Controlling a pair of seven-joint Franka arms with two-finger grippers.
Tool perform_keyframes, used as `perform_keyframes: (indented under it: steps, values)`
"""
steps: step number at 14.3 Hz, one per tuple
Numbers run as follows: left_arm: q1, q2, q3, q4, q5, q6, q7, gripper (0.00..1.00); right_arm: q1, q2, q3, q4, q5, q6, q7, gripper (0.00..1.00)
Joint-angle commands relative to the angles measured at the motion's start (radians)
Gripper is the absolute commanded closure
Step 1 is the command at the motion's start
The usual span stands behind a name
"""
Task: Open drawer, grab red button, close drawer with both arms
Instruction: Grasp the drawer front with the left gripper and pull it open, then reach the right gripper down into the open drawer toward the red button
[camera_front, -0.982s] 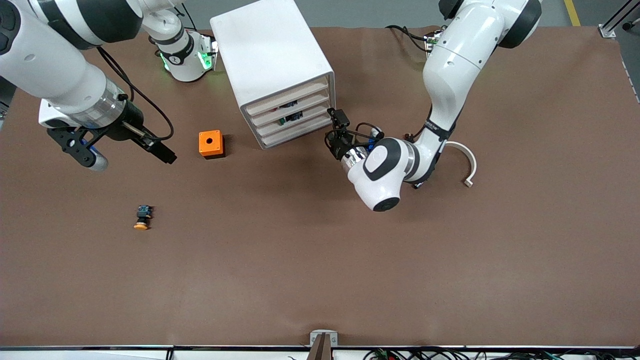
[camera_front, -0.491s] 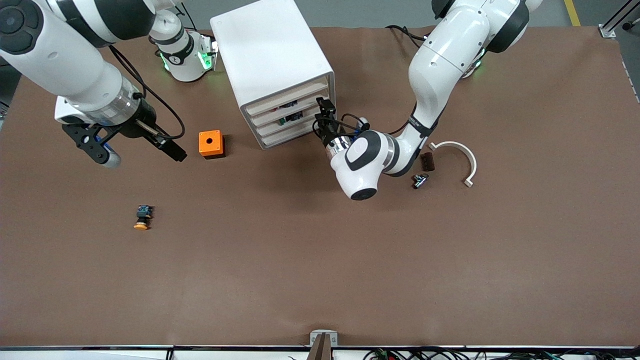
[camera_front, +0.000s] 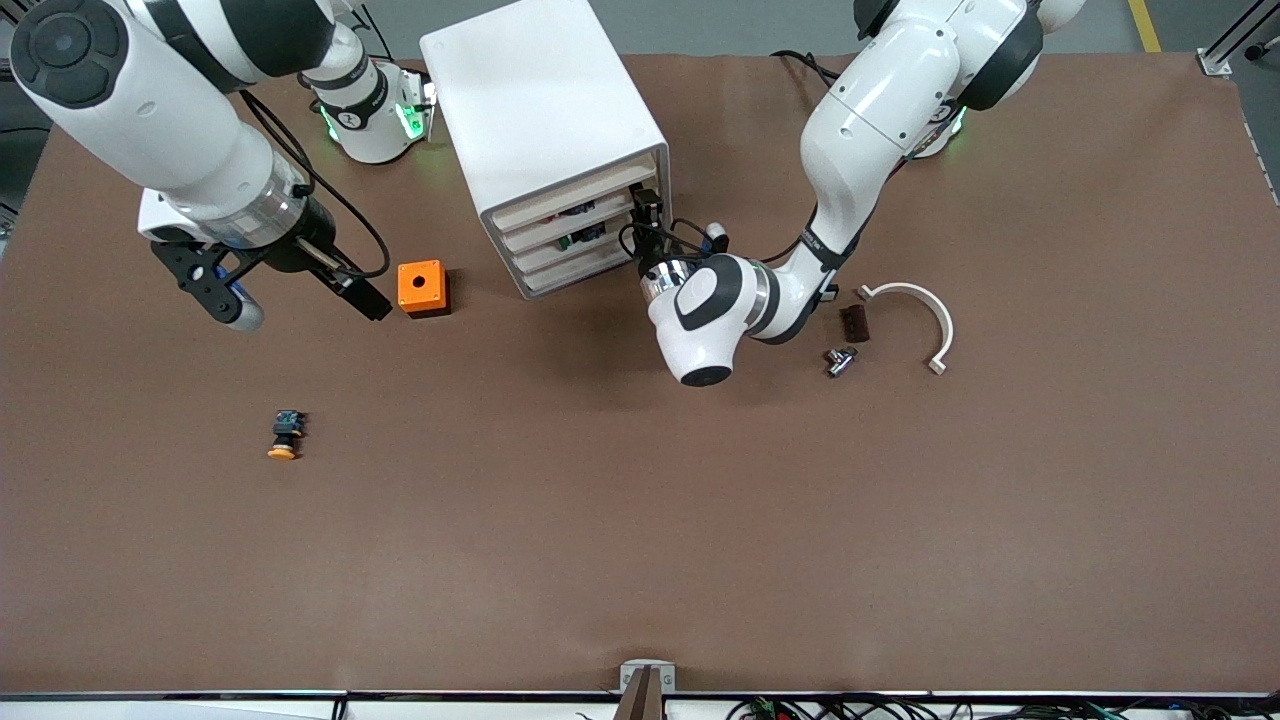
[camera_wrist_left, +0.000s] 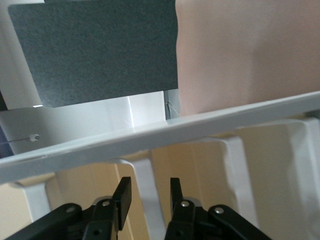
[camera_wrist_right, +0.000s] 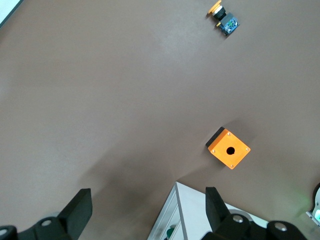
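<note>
- At the cabinet (camera_front: 540, 110) front, corner toward the left arm's end of the table: left gripper (camera_front: 645, 207) pressed close against the stacked drawer fronts.
- Left wrist view: left gripper (camera_wrist_left: 148, 192) narrowed to a slim gap. Its two black fingers (camera_wrist_left: 123, 194) straddle an upright white rib (camera_wrist_left: 145, 210) on the drawer (camera_wrist_left: 260, 150). One finger is right at the rib and a sliver of space shows at the other, so it is not yet clamped and holds nothing.
- A white horizontal lip (camera_wrist_left: 165, 132) of the drawer front runs just ahead of the fingertips. Cannot tell from either view which of the four fronts this is.
- Red-capped button: cannot tell where it is. Small dark things (camera_front: 580, 212) show through the slots of the middle fronts, just beside the left gripper, too small to identify.
- Right gripper (camera_front: 305, 308) hangs over bare table with its jaws spread wide, empty and touching nothing. Both fingertips are well above the height of the orange cube (camera_front: 421, 288).
- Right wrist view: right gripper (camera_wrist_right: 147, 212) looks down on the orange cube (camera_wrist_right: 228, 148), which has a round hole in its top face. The yellow-orange-capped button (camera_wrist_right: 222, 17) lies well apart from it.
- Under the left arm's elbow, well apart from its gripper: brown block (camera_front: 855, 322), small metal piece (camera_front: 838, 360), white curved piece (camera_front: 925, 310).
- Writing: a dark band on the left arm's forearm (camera_front: 812, 243) carries lettering too small to read. No other labels legible.
</note>
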Motion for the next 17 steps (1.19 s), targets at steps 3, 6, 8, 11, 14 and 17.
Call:
perform_keyframes:
  steps: [3,6,8,11,14,17]
  values:
    - [-0.001,0.003,-0.013,-0.003,-0.021,-0.023,-0.018,0.79,0.036,0.001,-0.007,-0.021,0.008,0.027,0.096,0.00]
    - [0.001,0.003,-0.013,-0.003,-0.021,-0.021,-0.018,0.85,0.046,0.001,-0.007,-0.027,0.034,0.032,0.130,0.00]
    - [0.005,0.004,-0.012,-0.003,-0.021,-0.021,-0.018,0.87,0.055,0.001,-0.007,-0.033,0.039,0.035,0.161,0.00]
    - [0.027,0.003,-0.012,0.003,-0.022,-0.021,-0.013,0.87,0.090,0.000,-0.007,-0.068,0.041,0.079,0.224,0.00]
    - [0.044,0.003,-0.001,0.008,-0.048,-0.017,-0.007,0.87,0.138,0.000,-0.007,-0.100,0.039,0.130,0.293,0.00]
    - [0.079,0.010,0.002,0.006,-0.048,0.014,-0.007,0.86,0.170,0.000,-0.008,-0.127,0.035,0.168,0.334,0.00]
